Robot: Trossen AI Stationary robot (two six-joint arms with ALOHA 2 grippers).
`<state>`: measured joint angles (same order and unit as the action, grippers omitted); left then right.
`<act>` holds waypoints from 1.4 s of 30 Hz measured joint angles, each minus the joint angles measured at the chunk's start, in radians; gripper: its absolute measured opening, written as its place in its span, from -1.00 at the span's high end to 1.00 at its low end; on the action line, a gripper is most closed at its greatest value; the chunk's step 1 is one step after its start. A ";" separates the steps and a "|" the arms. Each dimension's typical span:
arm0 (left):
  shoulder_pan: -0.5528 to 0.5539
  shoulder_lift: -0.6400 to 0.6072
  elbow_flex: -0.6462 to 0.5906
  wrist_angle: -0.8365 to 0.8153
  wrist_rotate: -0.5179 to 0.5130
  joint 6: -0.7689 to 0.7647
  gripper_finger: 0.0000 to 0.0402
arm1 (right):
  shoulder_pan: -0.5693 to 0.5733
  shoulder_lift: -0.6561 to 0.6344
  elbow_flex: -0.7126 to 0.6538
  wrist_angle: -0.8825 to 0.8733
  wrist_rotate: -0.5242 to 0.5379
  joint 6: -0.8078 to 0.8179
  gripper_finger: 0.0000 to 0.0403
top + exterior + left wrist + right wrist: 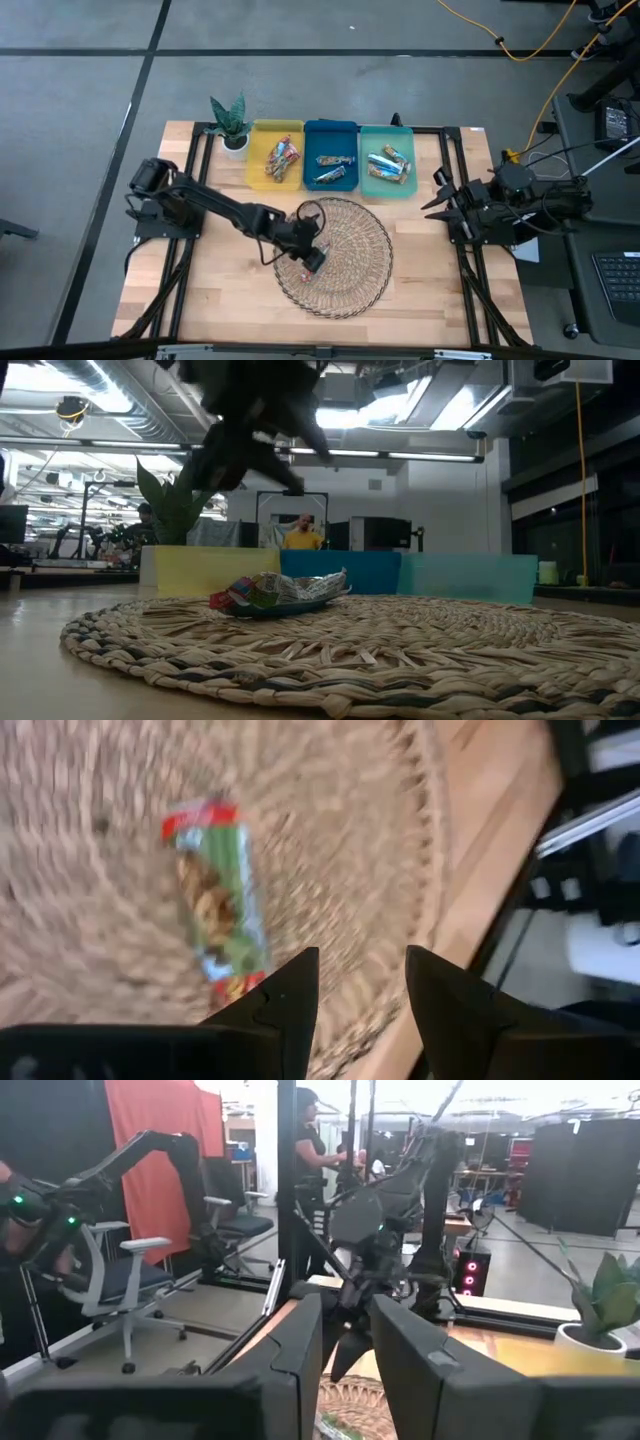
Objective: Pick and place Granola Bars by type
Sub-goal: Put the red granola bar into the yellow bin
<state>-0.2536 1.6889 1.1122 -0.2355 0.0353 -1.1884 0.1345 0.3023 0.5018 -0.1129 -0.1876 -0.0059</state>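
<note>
1. One granola bar (pixel 215 900) with a green and red wrapper lies flat on the round wicker mat (pixel 360 255), on its left part. Seen from above, it is mostly hidden under the left gripper (pixel 312 257). From table height its long axis runs at a slant to the row of trays.
2. The left gripper hangs above that bar, its two dark fingers (pixel 275 1010) standing apart with nothing between them. The fingertips are well clear of the bar.
3. The other bars are already in the trays at the far edge: a few in the yellow tray (pixel 256 160), a couple in the blue tray (pixel 331 128) and a few in the teal tray (pixel 385 190).
4. The right gripper (pixel 432 195) waits at the right edge of the table, its fingers parted a little and holding nothing.
5. The table (pixel 220 290) is pale wood; a small potted plant (pixel 230 125) stands left of the yellow tray.
6. Behind the table, a person in yellow (pixel 303 535) sits in an open workshop.
</note>
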 joint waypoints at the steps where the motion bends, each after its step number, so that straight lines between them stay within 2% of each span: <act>1: -0.005 0.011 0.000 -0.003 0.001 -0.003 0.29 | 0.000 0.000 0.000 -0.002 -0.001 0.000 0.54; 6: -0.021 0.058 0.000 0.008 0.003 -0.006 0.19 | 0.000 0.000 0.000 -0.013 -0.029 0.005 0.54; 12: -0.021 0.095 0.000 0.054 0.025 -0.006 -0.14 | 0.000 0.000 0.000 -0.032 -0.053 0.031 0.54; 16: -0.019 0.132 0.000 0.045 -0.010 -0.029 -0.36 | 0.000 0.000 0.000 -0.032 -0.053 0.031 0.54; 21: -0.019 0.186 0.000 0.045 -0.016 -0.062 -0.49 | 0.000 0.000 0.000 -0.033 -0.054 0.055 0.54; 33: -0.019 0.235 0.003 0.060 -0.031 -0.108 -0.41 | 0.000 0.000 0.000 -0.041 -0.052 0.058 0.54; 37: -0.019 0.237 0.003 0.056 -0.035 -0.117 -0.26 | 0.000 0.000 0.000 -0.040 -0.051 0.058 0.54; 42: -0.019 0.238 0.001 0.048 -0.037 -0.136 0.05 | 0.000 0.000 0.000 -0.039 -0.051 0.057 0.54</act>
<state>-0.2722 1.9266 1.1133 -0.1871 -0.0021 -1.3243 0.1342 0.3023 0.5018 -0.1524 -0.2382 0.0509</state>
